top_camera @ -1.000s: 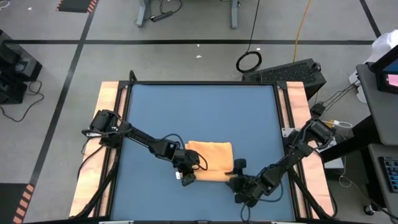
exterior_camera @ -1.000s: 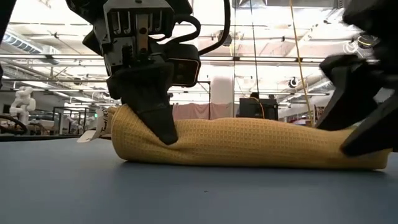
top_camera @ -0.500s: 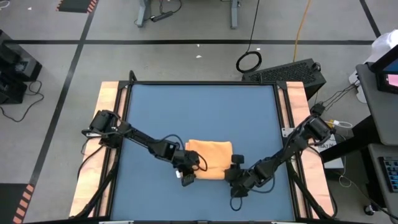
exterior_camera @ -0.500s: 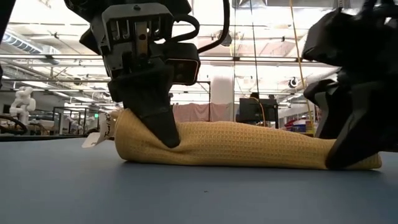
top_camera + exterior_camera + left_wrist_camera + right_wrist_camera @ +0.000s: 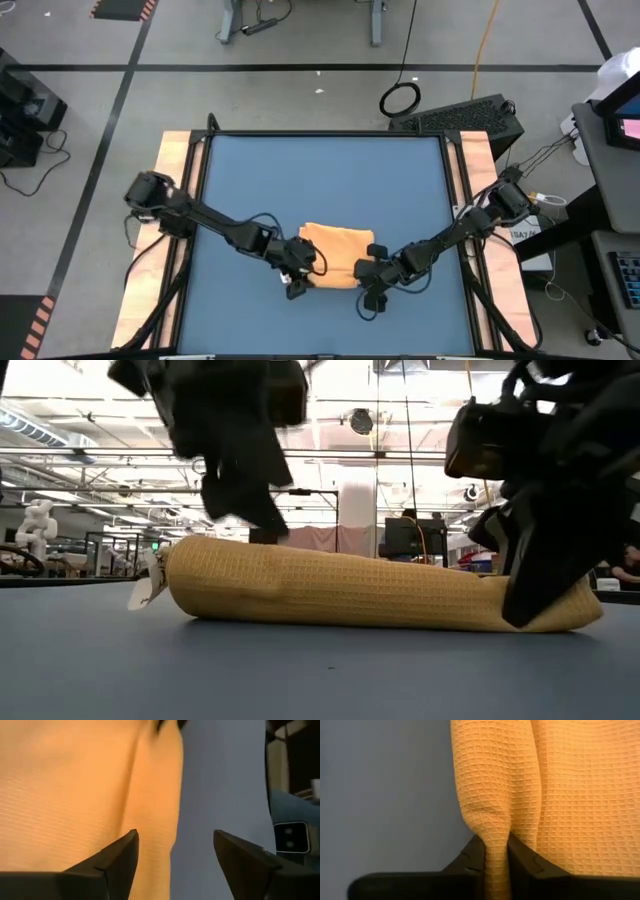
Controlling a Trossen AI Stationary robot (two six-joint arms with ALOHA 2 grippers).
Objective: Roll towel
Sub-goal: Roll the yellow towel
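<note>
The orange-yellow towel [image 5: 335, 255] lies as a low roll [image 5: 370, 590] on the blue table [image 5: 320, 170], near its middle. A white tag [image 5: 150, 575] sticks out at the roll's left end. My left gripper [image 5: 245, 500] hangs open just above that left end [image 5: 75, 795], its fingers apart over cloth and table. My right gripper [image 5: 368, 272] is shut on the towel's right end [image 5: 560, 605]. My right gripper pinches a raised fold of the towel [image 5: 496, 837] between its two fingers, at the near right corner of the roll. The fingers [image 5: 535, 575] slant down from the table's far right. The towel stays lying on the table, slack.
Wooden rails [image 5: 175, 200] run along both sides of the table. Beyond the far edge are a black box [image 5: 470, 115] and a coiled cable [image 5: 400, 98] on the floor. The blue surface stretches from the towel toward the far edge.
My left gripper has opened, let go of the towel's left end and risen above it; the dent there has sprung back round. My right gripper has come down onto the towel's right end, rolled its wrist and shut on the cloth.
</note>
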